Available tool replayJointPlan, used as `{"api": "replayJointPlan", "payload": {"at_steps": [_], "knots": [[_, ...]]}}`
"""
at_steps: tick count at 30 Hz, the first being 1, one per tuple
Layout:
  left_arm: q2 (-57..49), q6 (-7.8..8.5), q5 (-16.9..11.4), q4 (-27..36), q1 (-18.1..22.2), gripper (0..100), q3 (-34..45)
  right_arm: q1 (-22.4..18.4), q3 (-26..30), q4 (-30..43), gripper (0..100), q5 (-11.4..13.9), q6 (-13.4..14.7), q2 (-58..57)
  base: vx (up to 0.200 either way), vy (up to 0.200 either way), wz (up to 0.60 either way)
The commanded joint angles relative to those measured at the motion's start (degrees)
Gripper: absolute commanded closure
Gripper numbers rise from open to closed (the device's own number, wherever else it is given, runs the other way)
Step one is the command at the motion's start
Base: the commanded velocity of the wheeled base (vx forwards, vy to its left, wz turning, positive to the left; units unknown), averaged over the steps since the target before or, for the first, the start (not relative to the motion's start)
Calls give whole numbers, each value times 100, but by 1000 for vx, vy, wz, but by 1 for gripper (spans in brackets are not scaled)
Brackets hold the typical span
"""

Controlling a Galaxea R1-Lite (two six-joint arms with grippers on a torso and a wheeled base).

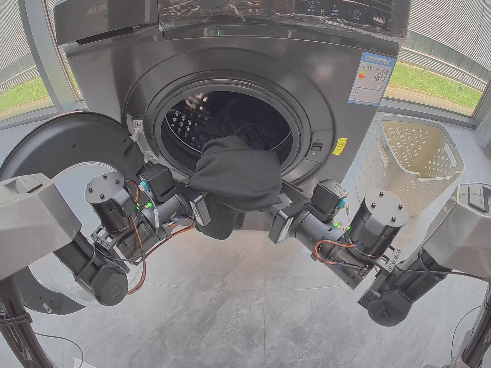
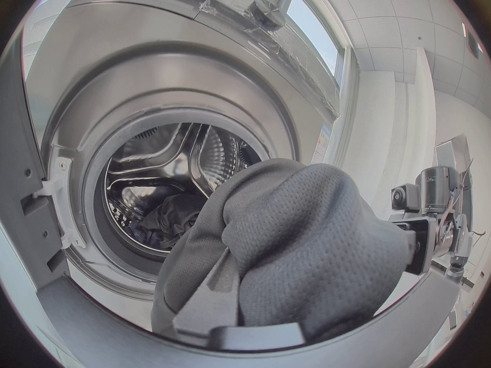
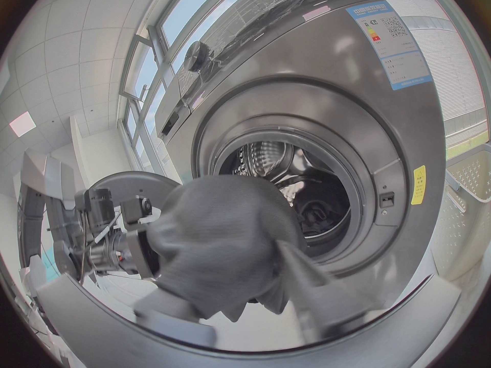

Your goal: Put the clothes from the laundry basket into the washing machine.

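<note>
Head view, grip: the left gripper (image 1: 197,203) is pinching a dark grey garment (image 1: 238,172) from 9 o'clock, closed down on the cloth; the right gripper is opening at 3 o'clock.
Head view, place: the garment is hanging at the 6 o'clock lip of the washing machine (image 1: 327,77) opening; the laundry basket (image 1: 409,154) is standing at the machine's 3 o'clock.
Left wrist view: dark clothes (image 2: 169,221) are lying in the drum beyond the garment.
Right wrist view: the garment is bulging between the right gripper's fingers (image 3: 312,292).
Progress: I am judging this nearly done. The basket is showing no clothes where I can see in, leaving this garment to push in.
</note>
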Motion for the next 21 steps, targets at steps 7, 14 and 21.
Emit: {"api": "replayJointPlan", "payload": {"at_steps": [7, 14, 21], "knots": [[-1200, -69, 83, -15, -15, 100, 1090, 16, 1890, 52, 0, 462, -170, -1406, 0, 0, 0], [-1376, -96, 74, -15, -33, 100, 1327, -63, 2233, 8, 0, 445, -187, -1388, 0, 0, 0], [-1481, -34, 47, -15, -59, 100, 1617, -160, 2312, -1, 0, 445, -187, -1406, 0, 0, 0]]}}
